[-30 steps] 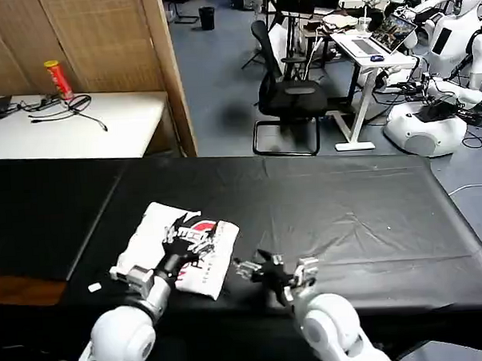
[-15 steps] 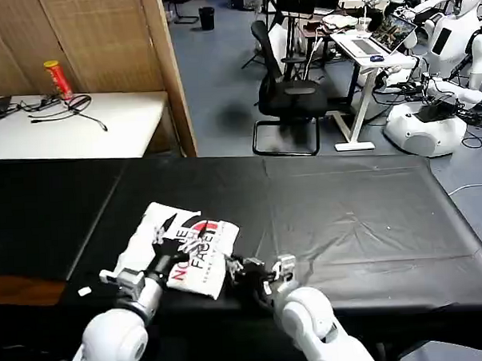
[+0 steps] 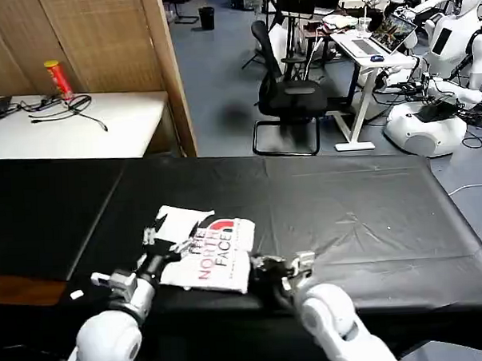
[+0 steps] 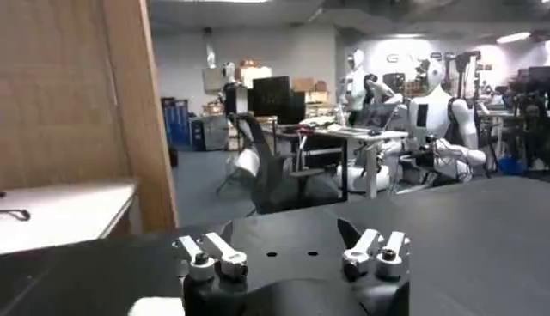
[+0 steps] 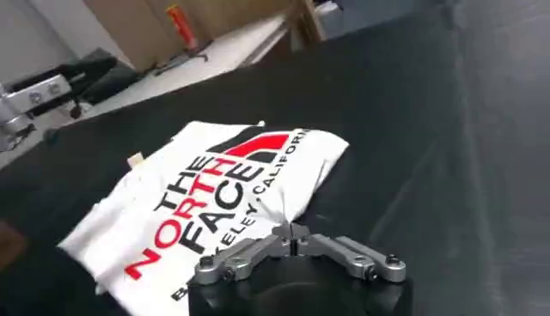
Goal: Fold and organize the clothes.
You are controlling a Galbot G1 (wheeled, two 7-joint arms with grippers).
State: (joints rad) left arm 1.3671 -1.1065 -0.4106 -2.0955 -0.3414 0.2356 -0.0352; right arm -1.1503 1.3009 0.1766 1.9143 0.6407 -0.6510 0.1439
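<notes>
The clothes are one folded white T-shirt [image 3: 206, 250] with its red-and-black "THE NORTH FACE" print facing up [image 5: 215, 193], lying near the front of the black table [image 3: 346, 208]. My right gripper [image 3: 259, 269] is at the shirt's right front edge and is shut on a pinch of the fabric [image 5: 290, 230]. At the shirt's left edge my left gripper [image 3: 165, 244] is open. Its fingers [image 4: 210, 256] stand wide apart over the black cloth with nothing between them, around the gripper's midpoint [image 4: 288, 251].
The table's front edge runs just below both grippers. A small white scrap [image 3: 75, 294] lies at the front left. Behind the table stand a white desk [image 3: 78, 124] with a red can [image 3: 58, 79], a wooden partition [image 3: 168, 72] and an office chair [image 3: 289, 98].
The T-shirt has slid to the right with my right gripper shut on its edge. My left gripper has come off the top of the shirt to its left edge.
</notes>
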